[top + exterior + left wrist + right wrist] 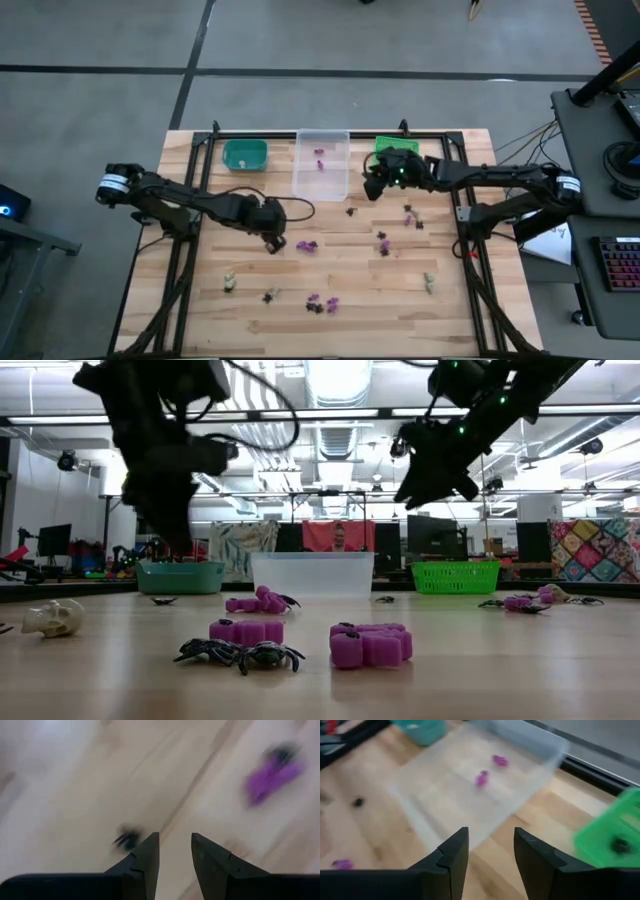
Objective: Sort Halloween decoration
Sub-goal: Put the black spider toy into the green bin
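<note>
My right gripper (374,186) hangs empty, fingers parted, between the clear bin (322,180) and green bin (383,146); two purple trinkets (482,778) lie in the clear bin ahead. My left gripper (272,240), parted and empty, has a black trinket (126,839) just beside its fingertip and a purple piece (306,245) near. Other pieces lie scattered across the table (200,300).

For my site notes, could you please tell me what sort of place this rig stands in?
Probably a robotics lab or workshop: long ceiling strip lights, dark computer monitors on benches beyond the pale wooden plank table, and a black keyboard on a side desk.
</note>
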`<action>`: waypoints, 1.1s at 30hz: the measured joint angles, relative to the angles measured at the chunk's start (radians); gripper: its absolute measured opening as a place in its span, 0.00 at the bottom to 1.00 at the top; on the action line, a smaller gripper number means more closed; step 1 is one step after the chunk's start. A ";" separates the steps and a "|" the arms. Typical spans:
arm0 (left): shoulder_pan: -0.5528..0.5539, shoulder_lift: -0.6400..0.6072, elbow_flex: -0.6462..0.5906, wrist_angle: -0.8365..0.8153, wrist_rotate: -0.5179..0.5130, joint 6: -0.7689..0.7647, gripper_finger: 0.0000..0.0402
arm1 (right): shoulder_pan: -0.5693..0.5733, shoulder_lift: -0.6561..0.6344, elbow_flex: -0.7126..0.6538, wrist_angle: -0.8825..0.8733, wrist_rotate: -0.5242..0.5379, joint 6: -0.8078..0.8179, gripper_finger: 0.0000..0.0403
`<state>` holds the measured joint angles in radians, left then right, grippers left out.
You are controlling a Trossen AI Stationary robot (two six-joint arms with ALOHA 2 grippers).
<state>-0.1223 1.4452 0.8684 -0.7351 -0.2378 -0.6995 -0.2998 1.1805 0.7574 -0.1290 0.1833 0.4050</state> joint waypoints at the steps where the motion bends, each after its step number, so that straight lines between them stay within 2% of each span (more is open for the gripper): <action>1: 0.000 0.004 0.003 -0.030 -0.002 0.052 0.24 | 0.013 0.000 0.000 0.006 0.000 -0.005 0.35; 6: -0.013 0.001 -0.054 0.029 0.019 0.379 0.24 | 0.048 0.000 -0.001 0.014 0.000 -0.030 0.33; 10: -0.011 -0.031 -0.120 0.112 0.020 0.498 0.24 | 0.058 0.000 -0.003 0.014 0.000 -0.079 0.33; 18: -0.011 -0.162 -0.234 0.211 0.066 0.523 0.24 | 0.057 0.000 -0.011 0.020 0.003 -0.220 0.34; 24: -0.011 -0.248 -0.245 0.245 0.064 0.472 0.24 | 0.053 0.001 -0.013 0.144 0.000 -0.347 0.32; 28: -0.011 -0.272 -0.238 0.241 0.062 0.425 0.24 | 0.053 0.001 -0.013 0.170 -0.008 -0.340 0.32; 33: -0.012 -0.270 -0.244 0.229 0.062 0.391 0.24 | 0.067 0.007 -0.014 0.165 -0.012 -0.257 0.33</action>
<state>-0.1345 1.1752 0.6248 -0.5062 -0.1757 -0.3083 -0.2332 1.1876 0.7436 0.0358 0.1715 0.1481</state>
